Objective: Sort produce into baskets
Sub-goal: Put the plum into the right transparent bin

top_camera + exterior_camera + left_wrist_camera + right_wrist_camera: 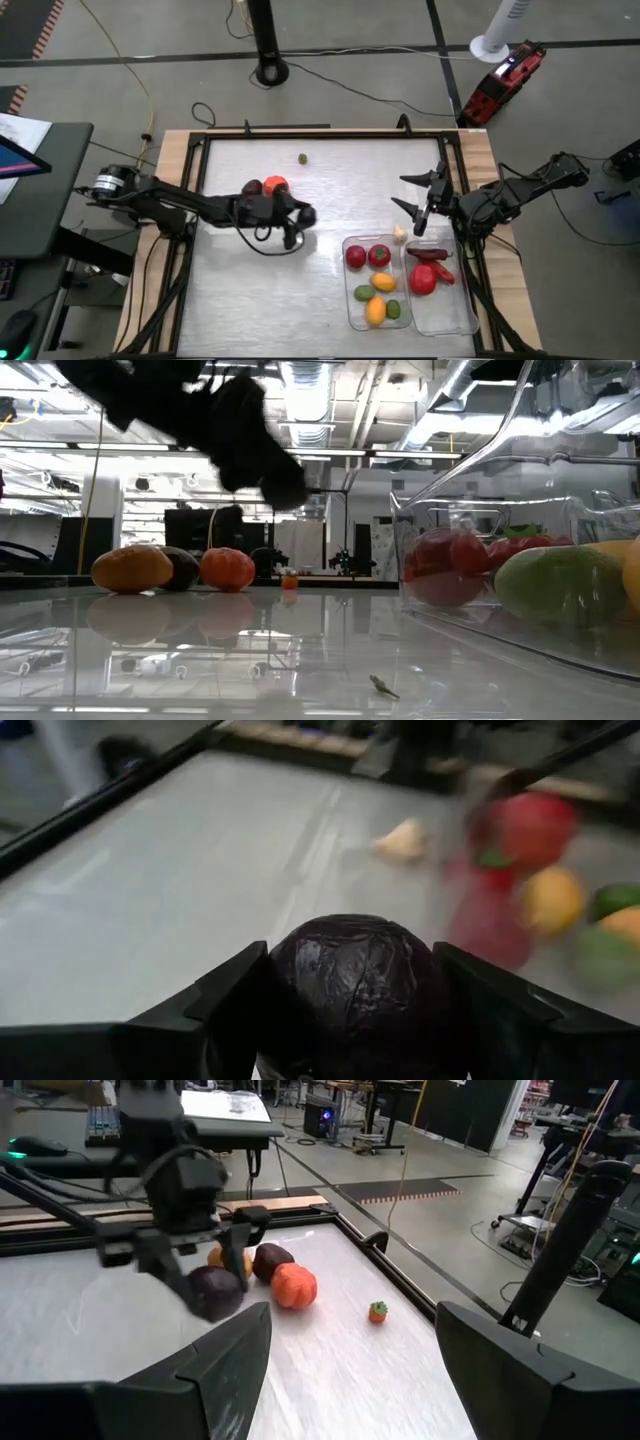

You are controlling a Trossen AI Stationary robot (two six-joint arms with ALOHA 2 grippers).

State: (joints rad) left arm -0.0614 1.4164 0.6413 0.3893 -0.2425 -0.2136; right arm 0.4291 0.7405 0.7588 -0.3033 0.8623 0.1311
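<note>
Produce sorting mid-run: left pincer (300, 222) carries a dark purple fruit (362, 982) above the bench (250, 300).
High view: baskets (352, 315) partly filled; right pincer (420, 205) spread, empty. Right wrist view: three pieces (294, 1285) remain behind the carrying pincer.

Two bins (352, 300) sit side by side at the table's (240, 290) front right, produce (378, 255) inside both; three pieces (275, 185) cluster left of centre.
</note>
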